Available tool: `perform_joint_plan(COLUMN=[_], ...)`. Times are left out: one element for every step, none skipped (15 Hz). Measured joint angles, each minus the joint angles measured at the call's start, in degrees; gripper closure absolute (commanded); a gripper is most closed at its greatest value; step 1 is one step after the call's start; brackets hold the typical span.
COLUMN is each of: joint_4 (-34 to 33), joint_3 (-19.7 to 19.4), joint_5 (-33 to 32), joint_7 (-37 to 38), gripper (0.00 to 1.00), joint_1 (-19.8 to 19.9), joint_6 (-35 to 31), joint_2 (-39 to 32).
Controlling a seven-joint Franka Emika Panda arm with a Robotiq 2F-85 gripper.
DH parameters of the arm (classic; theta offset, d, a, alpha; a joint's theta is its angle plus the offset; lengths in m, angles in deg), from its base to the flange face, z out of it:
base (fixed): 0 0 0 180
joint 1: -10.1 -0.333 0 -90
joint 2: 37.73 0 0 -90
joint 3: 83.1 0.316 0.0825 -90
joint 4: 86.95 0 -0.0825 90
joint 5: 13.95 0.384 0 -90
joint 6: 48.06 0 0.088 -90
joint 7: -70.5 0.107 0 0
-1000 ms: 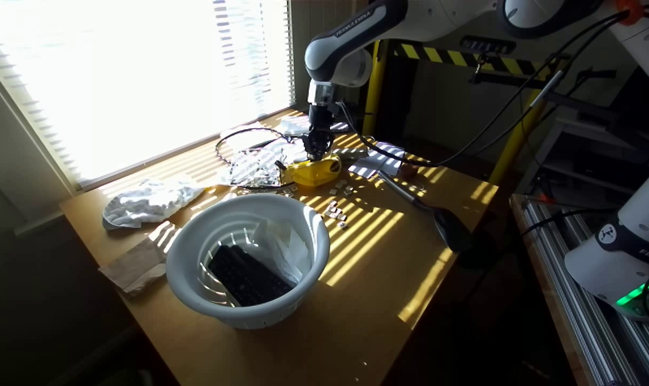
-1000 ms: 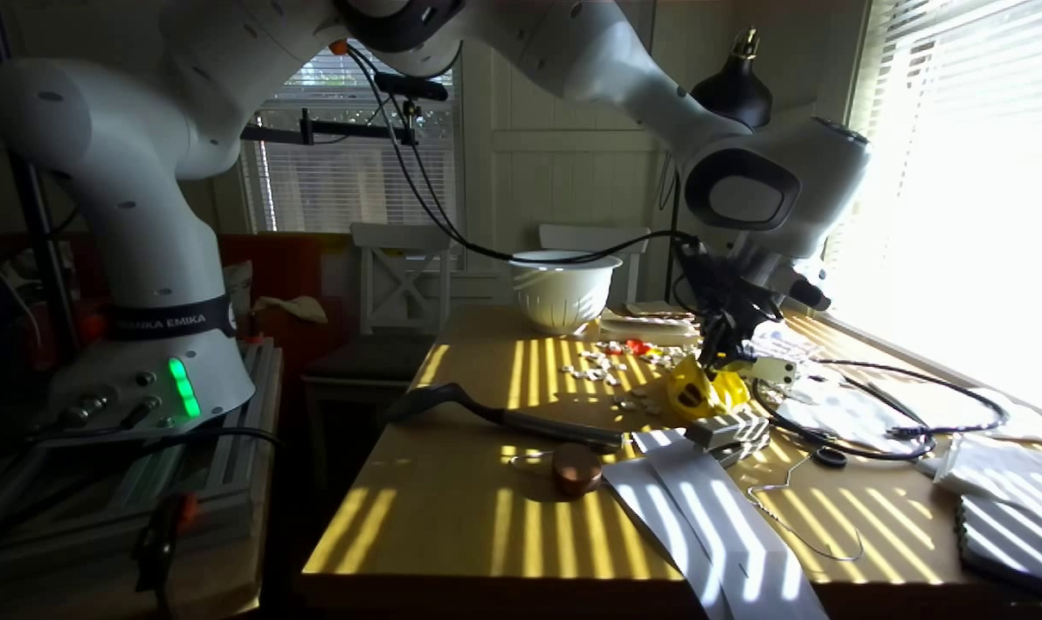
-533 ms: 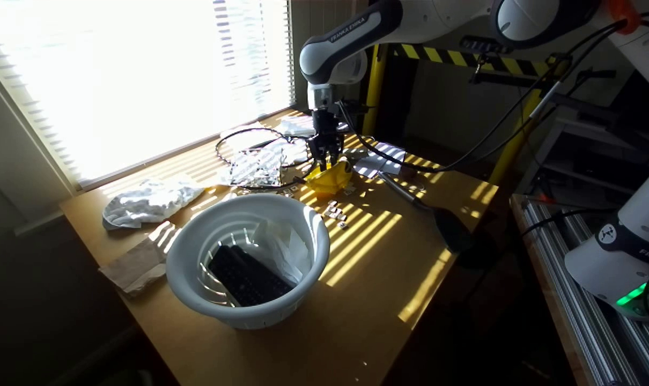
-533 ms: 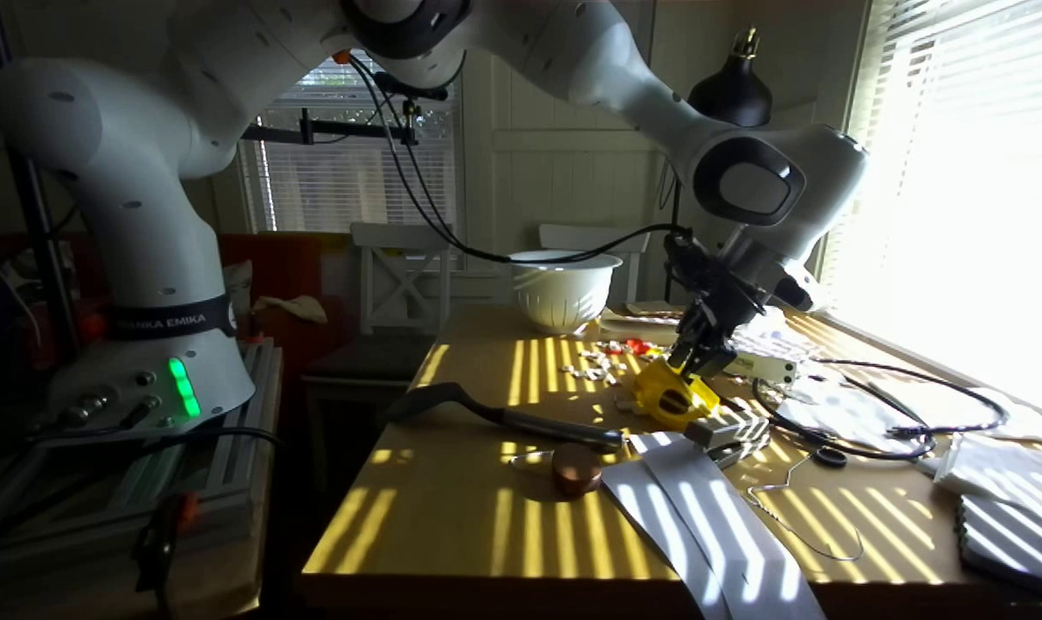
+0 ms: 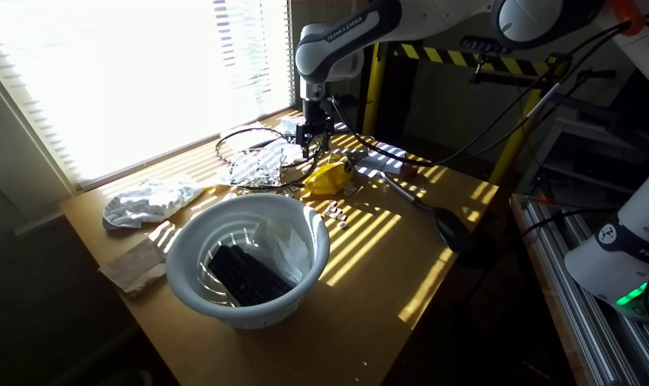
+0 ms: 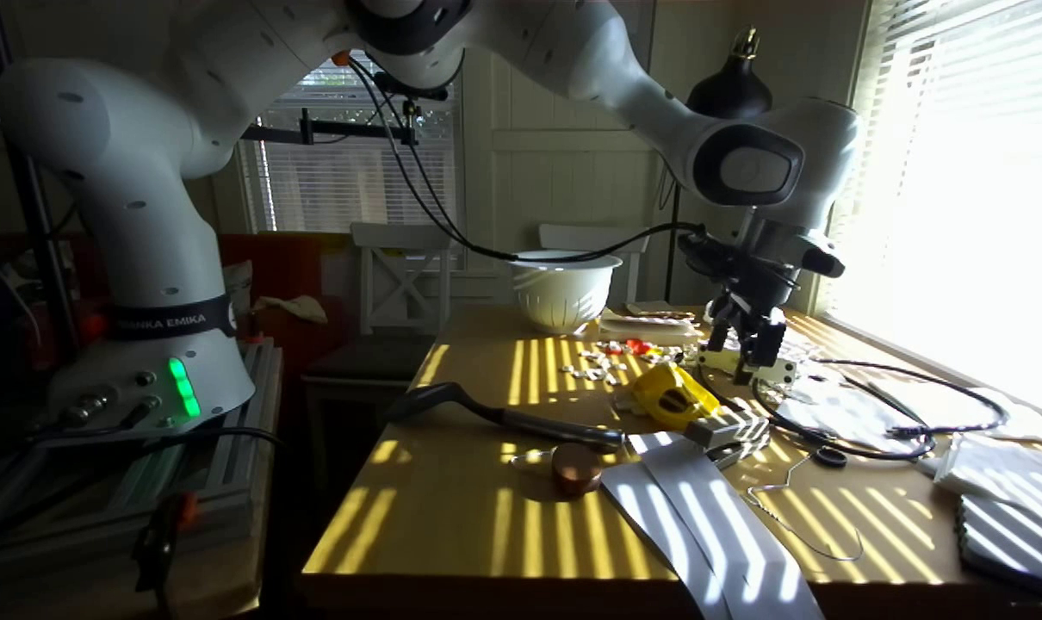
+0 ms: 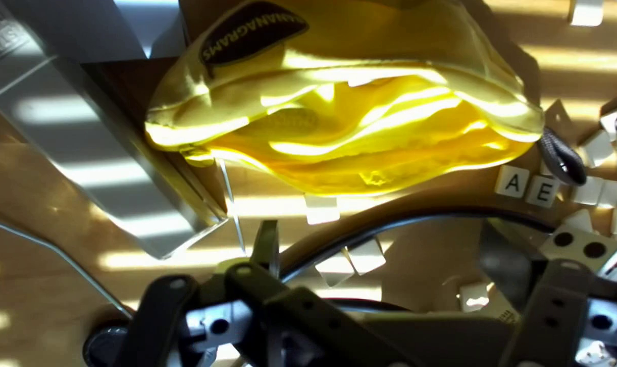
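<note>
While hand (image 7: 382, 237) hovers, ylw pouch (image 7: 346, 97) lies on tbl (image 6: 443, 517) just beside.

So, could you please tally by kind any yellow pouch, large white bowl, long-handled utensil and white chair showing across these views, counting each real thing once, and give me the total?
Yellow pouch: 1
Large white bowl: 1
Long-handled utensil: 1
White chairs: 2
Total: 5
</note>
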State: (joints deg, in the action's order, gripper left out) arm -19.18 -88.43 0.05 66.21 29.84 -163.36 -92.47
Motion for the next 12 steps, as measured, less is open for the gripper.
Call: perform_joint_plan(joint_4=[0.2, 0.7, 1.3, 2.0, 2.8, 3.7, 4.5, 5.3, 6.1, 6.9, 7.7, 8.6], joint_3=[-0.1, -0.2, -0.3, -0.5, -0.9, -1.6, -2.0, -2.2, -2.3, -2.3, -2.3, -2.2], joint_5=[-0.4, -1.3, -2.3, -3.5, -5.0, -6.7, -8.5, -10.3, -11.6, -12.4, -12.6, -12.6], joint_7=[-0.6, -1.8, -3.3, -4.7, -5.9, -6.7, -7.3, -7.5, -7.5, -7.5, -7.4, -7.1], gripper=[0.00, 0.00, 0.00, 0.00, 0.00, 0.00, 0.00, 0.00, 0.00, 0.00, 0.00, 0.00], joint_1=[-0.3, -0.6, -1.1, -1.5, -2.2, -2.9, -3.5, -4.0, -4.3, -4.6, -4.7, -4.7], joint_6=[-1.8, -3.7, -5.6, -7.4, -8.9, -10.5, -11.9, -13.5, -14.9, -16.3, -17.8, -19.1], joint_2=[0.2, 0.4, 0.7, 0.9, 1.3, 1.5, 1.8, 2.0, 2.2, 2.4, 2.7, 3.0])
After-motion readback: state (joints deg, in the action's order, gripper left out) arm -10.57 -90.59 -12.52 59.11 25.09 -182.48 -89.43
